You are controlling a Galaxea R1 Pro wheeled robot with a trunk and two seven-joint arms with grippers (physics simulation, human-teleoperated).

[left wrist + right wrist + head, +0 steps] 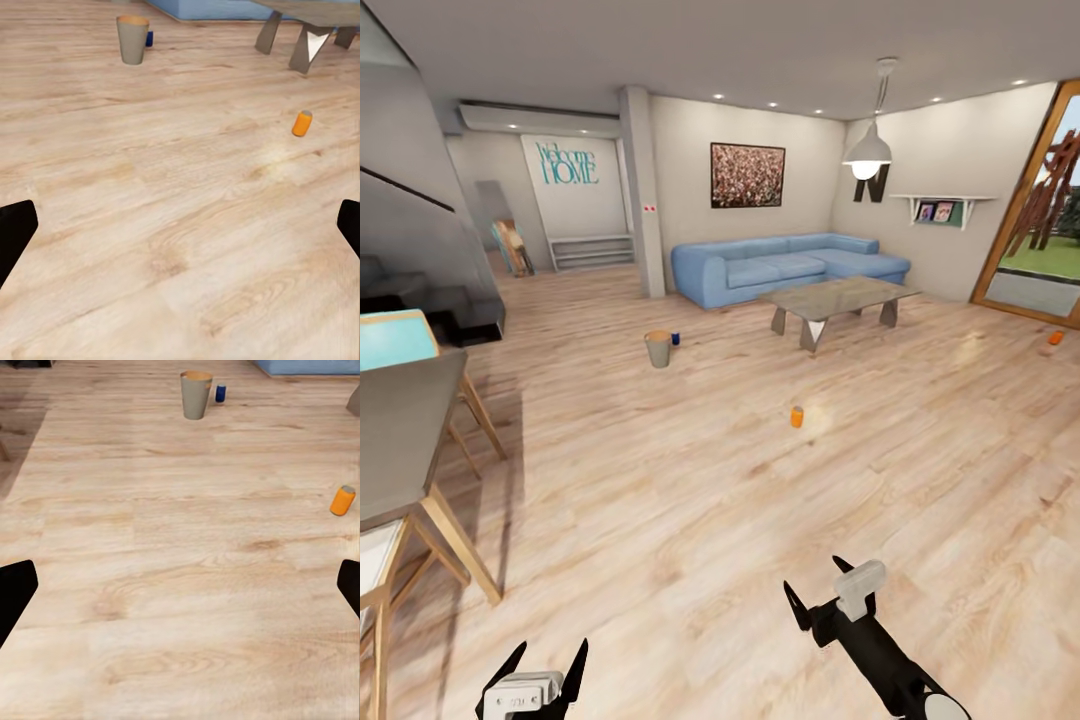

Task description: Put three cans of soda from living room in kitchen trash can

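Note:
An orange soda can (797,416) (301,123) (343,500) stands on the light wood floor in mid-room. A second orange can (1056,338) lies far right by the glass door. The dark blue can (675,339) (149,38) (220,393) sits just beside the greyish-tan trash can (657,349) (133,40) (196,395), which stands on the floor near the sofa. My left gripper (535,670) is open at the lower edge of the head view. My right gripper (820,590) is open too, low over bare floor. Both are far from the cans and hold nothing.
A light-blue sectional sofa (785,264) and a grey coffee table (840,297) stand beyond the cans. A grey table (400,430) with wooden chairs (400,340) is close at my left. A wood-framed glass door (1032,220) is at the right.

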